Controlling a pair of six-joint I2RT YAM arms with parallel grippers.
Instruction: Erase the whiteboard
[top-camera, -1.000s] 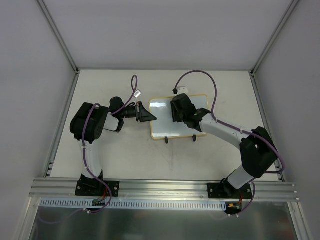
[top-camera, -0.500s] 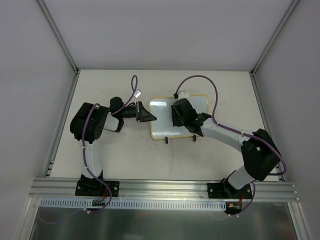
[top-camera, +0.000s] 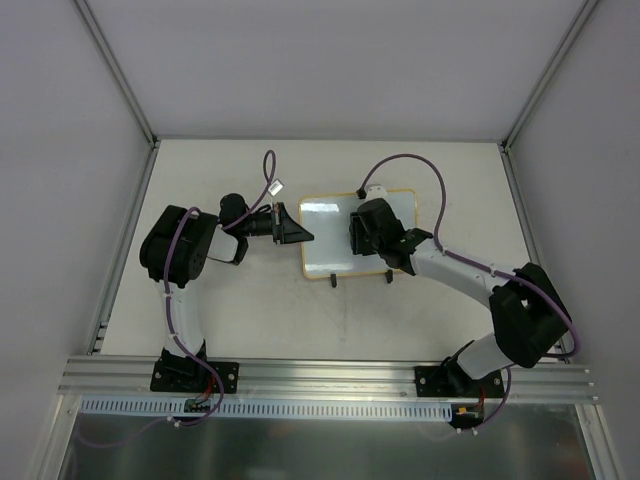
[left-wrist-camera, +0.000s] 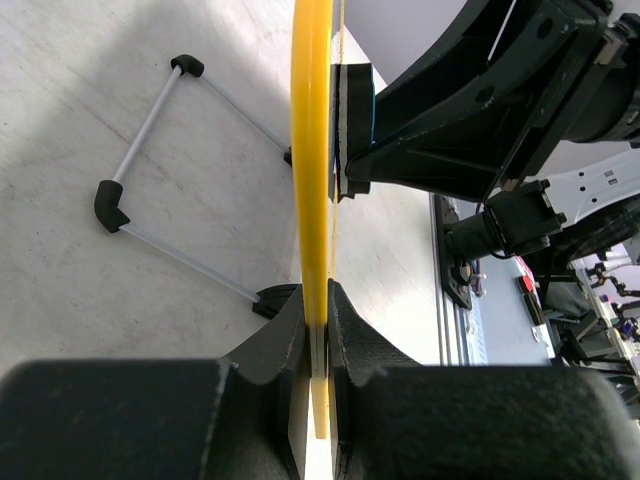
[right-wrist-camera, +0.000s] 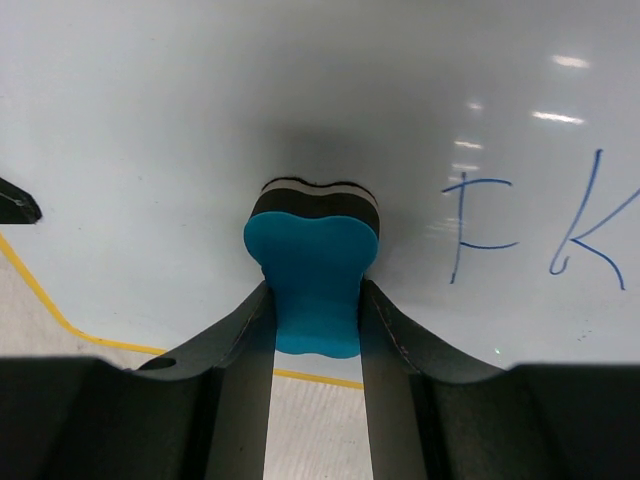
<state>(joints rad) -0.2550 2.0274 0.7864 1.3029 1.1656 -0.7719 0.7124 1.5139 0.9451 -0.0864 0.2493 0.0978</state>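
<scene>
Currently, wiping is under way. Left pincer (left-wrist-camera: 318, 335) clamps the whiteboard (top-camera: 325, 245) by its frame edge. Right pincer (right-wrist-camera: 317, 310) pinches the blue eraser (right-wrist-camera: 313, 270), pressed against the board. Blue letters (right-wrist-camera: 480, 225) lie unerased to that pincer's right; the next stroke should sweep rightward under steady pressure.

The left arm (top-camera: 180, 250) goes up from its base, bends sharply at the elbow and reaches to the right. The left gripper (left-wrist-camera: 318, 300) has its two black fingers pressed together on the yellow edge of the whiteboard (top-camera: 325, 255). The right arm (top-camera: 465, 268) stretches from its base up and to the left in a long low bow with the wrist tipped down, and the right gripper (right-wrist-camera: 315, 300) has its fingers closed tight on both sides of a blue eraser (right-wrist-camera: 312, 265).
</scene>
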